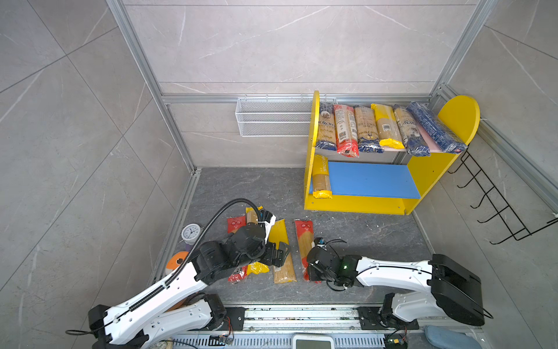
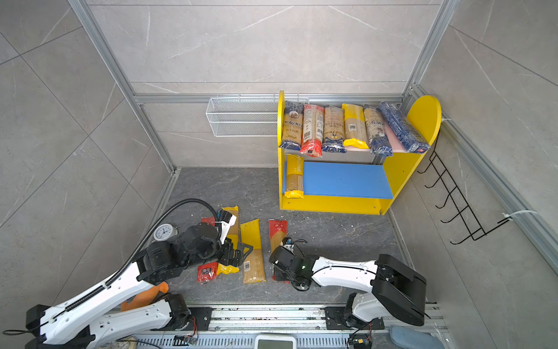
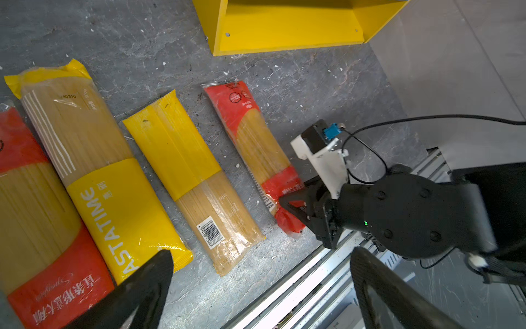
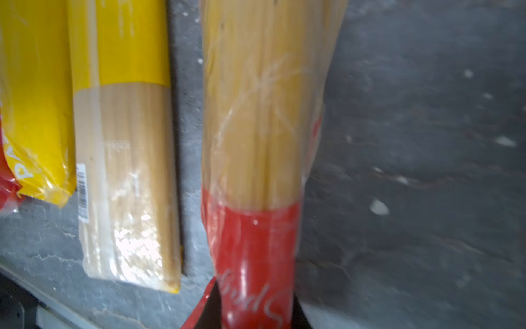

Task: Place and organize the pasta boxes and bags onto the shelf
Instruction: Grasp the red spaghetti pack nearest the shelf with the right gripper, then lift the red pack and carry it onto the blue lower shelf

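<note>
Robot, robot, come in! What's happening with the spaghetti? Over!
Right end effector shut on red-ended spaghetti pack, near end. Left end effector open over the yellow packs. Nothing between pack and shelf.

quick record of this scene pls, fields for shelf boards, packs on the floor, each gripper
upper board: six spaghetti packs side by side
lower board: one yellow pack at its left end
floor packs: four, counting the red-ended pack
right gripper: shut on the red-ended pack's near end
left gripper: open, above the floor packs, holding nothing
</note>
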### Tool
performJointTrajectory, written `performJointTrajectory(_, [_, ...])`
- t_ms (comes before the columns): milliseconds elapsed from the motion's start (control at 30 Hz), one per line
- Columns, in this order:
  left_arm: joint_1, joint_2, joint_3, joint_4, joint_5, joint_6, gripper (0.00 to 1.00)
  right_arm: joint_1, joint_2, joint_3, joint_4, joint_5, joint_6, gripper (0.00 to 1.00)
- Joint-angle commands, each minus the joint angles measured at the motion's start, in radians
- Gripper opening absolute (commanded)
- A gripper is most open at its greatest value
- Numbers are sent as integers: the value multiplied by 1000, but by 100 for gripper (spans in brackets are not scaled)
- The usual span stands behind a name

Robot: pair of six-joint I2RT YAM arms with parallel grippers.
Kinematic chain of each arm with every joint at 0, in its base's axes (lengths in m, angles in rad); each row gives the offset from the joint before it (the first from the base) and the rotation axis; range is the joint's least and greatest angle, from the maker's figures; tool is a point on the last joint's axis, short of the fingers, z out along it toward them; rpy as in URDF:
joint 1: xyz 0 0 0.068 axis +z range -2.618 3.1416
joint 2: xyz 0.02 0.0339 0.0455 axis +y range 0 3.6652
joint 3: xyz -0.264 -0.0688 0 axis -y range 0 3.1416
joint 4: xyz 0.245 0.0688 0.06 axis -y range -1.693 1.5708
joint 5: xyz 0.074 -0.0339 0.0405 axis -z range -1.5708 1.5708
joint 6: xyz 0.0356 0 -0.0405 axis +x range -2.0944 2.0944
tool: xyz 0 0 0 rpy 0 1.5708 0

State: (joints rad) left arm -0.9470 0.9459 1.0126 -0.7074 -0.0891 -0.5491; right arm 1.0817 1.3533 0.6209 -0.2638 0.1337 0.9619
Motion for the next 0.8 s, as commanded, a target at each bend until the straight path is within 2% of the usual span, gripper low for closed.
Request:
performJointTrajectory(0, [73, 43, 69, 79, 91, 58, 100, -10, -85, -38, -129, 4, 2, 0])
performJointTrajectory(200, [154, 145, 129, 125, 183, 94, 100, -20, -213, -14, -239, 31, -6, 0])
performJointTrajectory(367, [178, 217, 178, 155, 221, 119, 100, -41, -322, -20, -269, 35, -9, 0])
performJointTrajectory(500, [183, 254, 207, 171, 233, 137, 100, -100, -422, -31, -295, 21, -18, 0])
performJointTrajectory(767, [210, 297, 260, 180, 262, 167, 100, -178, -483, 121, -467, 60, -115, 0])
